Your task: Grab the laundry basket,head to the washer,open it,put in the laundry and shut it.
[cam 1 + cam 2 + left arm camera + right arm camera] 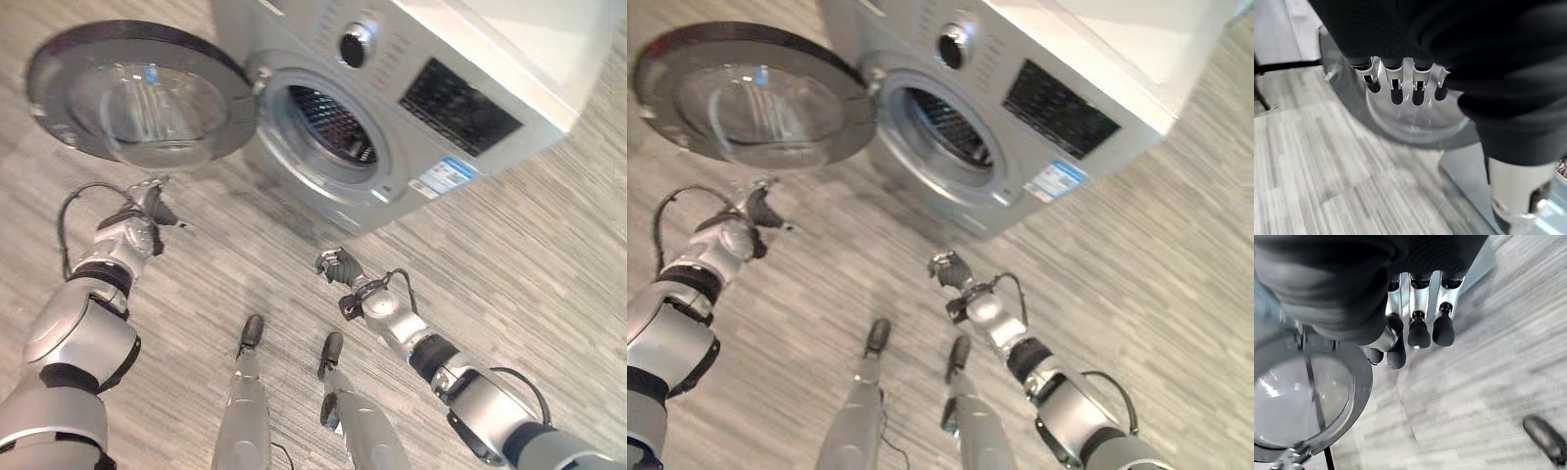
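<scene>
A silver front-loading washer [431, 108] stands ahead of me with its round glass door [137, 93] swung wide open to the left. The drum opening [328, 125] is dark, and its perforated wall shows inside. My left hand [147, 201] hangs just below the open door with relaxed fingers [1396, 83], holding nothing; the door's glass bowl [1415, 122] lies right past them. My right hand [338, 264] is low in front of the washer's lower front panel, its fingers [1418, 330] curled and empty. The door [1303, 401] also shows beside that hand.
Grey wood-grain floor [509, 255] spreads around the washer. The open door juts out over the floor on my left side. A control knob [355, 44] and a dark display panel [458, 106] sit on the washer's upper front.
</scene>
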You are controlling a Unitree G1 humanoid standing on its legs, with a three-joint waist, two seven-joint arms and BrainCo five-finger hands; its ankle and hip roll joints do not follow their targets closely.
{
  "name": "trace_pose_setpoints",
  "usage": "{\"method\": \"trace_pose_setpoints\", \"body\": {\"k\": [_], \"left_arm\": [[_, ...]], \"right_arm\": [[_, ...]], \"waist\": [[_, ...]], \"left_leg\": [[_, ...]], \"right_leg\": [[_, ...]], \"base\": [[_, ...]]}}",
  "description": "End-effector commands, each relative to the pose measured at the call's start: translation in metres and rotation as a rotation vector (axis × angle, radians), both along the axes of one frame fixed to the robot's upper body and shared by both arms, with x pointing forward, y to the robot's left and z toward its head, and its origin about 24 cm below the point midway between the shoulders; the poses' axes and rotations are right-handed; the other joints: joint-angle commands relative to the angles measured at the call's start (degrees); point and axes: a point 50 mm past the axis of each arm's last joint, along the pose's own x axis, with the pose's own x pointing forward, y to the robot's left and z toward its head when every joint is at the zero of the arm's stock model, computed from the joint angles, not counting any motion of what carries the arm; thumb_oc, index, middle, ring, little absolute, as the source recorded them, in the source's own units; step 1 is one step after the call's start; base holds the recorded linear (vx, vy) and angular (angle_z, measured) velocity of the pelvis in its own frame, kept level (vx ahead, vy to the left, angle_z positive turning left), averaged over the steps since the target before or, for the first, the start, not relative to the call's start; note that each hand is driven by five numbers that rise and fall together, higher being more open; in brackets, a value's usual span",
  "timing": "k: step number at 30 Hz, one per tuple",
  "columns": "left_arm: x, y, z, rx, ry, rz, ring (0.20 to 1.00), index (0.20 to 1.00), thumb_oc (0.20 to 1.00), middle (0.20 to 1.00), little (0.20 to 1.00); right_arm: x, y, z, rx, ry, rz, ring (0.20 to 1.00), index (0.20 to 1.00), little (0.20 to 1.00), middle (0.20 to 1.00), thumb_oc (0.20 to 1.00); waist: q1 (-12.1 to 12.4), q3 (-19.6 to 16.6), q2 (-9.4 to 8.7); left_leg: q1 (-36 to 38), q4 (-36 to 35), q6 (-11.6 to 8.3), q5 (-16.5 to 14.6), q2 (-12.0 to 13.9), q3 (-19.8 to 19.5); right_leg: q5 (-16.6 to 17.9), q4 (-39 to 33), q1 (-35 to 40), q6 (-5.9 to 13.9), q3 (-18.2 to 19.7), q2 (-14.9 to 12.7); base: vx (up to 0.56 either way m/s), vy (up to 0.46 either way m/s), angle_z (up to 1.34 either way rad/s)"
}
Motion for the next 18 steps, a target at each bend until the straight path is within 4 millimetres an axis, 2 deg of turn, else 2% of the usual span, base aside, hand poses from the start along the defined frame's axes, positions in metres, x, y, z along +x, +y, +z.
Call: {"method": "trace_pose_setpoints", "body": {"k": [1,3,4,5,6,7,10,18], "left_arm": [[-0.019,0.051,0.045,-0.064,-0.089,0.217,1.0,1.0,1.0,1.0,1.0],[-0.022,0.057,0.053,-0.081,-0.119,0.245,1.0,1.0,1.0,1.0,1.0],[-0.026,0.065,0.071,-0.13,-0.209,0.295,1.0,1.0,1.0,1.0,1.0],[-0.026,0.065,0.071,-0.13,-0.209,0.295,1.0,1.0,1.0,1.0,1.0],[-0.03,0.07,0.088,-0.183,-0.309,0.337,1.0,1.0,1.0,1.0,1.0],[-0.029,0.07,0.088,-0.183,-0.309,0.337,1.0,1.0,1.0,1.0,1.0],[-0.03,0.07,0.119,-0.291,-0.513,0.373,1.0,1.0,1.0,1.0,1.0],[-0.034,0.073,0.129,-0.353,-0.584,0.388,1.0,1.0,1.0,1.0,1.0]], "right_arm": [[0.0,-0.002,0.019,0.104,-0.085,-0.001,0.2,0.2,0.2,0.2,0.2],[-0.001,-0.006,0.02,0.109,-0.098,-0.009,0.2,0.2,0.2,0.2,0.2],[-0.005,-0.014,0.019,0.119,-0.109,-0.032,0.2,0.2,0.2,0.2,0.2],[-0.005,-0.014,0.019,0.119,-0.109,-0.032,0.2,0.2,0.2,0.2,0.2],[-0.01,-0.02,0.019,0.131,-0.125,-0.049,0.2,0.2,0.2,0.2,0.2],[-0.01,-0.021,0.019,0.131,-0.125,-0.049,0.2,0.2,0.2,0.2,0.2],[-0.02,-0.031,0.015,0.144,-0.137,-0.076,0.2,0.2,0.2,0.2,0.2],[-0.029,-0.042,0.007,0.144,-0.119,-0.104,0.2,0.2,0.2,0.2,0.2]], "waist": [[-1.1,1.0,-4.9],[-1.6,0.7,-5.25],[-2.2,0.7,-5.69],[-2.3,0.6,-5.73],[-2.9,0.6,-6.18],[-2.9,0.6,-6.16],[-3.5,1.0,-6.27],[-3.6,1.2,-5.84]], "left_leg": [[4.0,-1.0,4.2,-5.8,-0.6,4.1],[3.9,-1.2,4.21,-5.7,-0.5,4.1],[4.2,-1.4,4.12,-5.9,-0.2,4.3],[3.9,-1.4,4.15,-5.8,-0.3,4.2],[3.8,-1.4,4.05,-5.9,-0.2,4.2],[3.7,-1.4,4.05,-5.8,-0.2,4.2],[2.9,-1.4,3.97,-5.9,-0.3,3.9],[1.8,-1.4,4.04,-5.9,-0.4,4.0]], "right_leg": [[0.5,0.1,0.3,5.3,4.9,-1.4],[0.7,0.0,0.0,5.35,5.0,-1.4],[0.7,-0.1,-0.1,5.32,5.1,-1.2],[0.7,-0.1,-0.3,5.36,5.0,-1.3],[0.8,-0.1,-0.6,5.39,5.0,-1.2],[0.8,-0.1,-0.7,5.39,4.9,-1.2],[0.9,-0.1,-1.4,5.36,4.7,-1.1],[1.0,-0.1,-2.5,5.48,4.9,-1.3]], "base": [[0.04,-0.009,-0.33],[0.03,-0.007,-0.22],[0.0,0.0,0.0],[0.05,-0.019,-0.02],[0.0,0.0,0.0],[0.03,-0.022,-0.03],[0.03,-0.018,-0.02],[0.01,-0.001,0.02]]}}
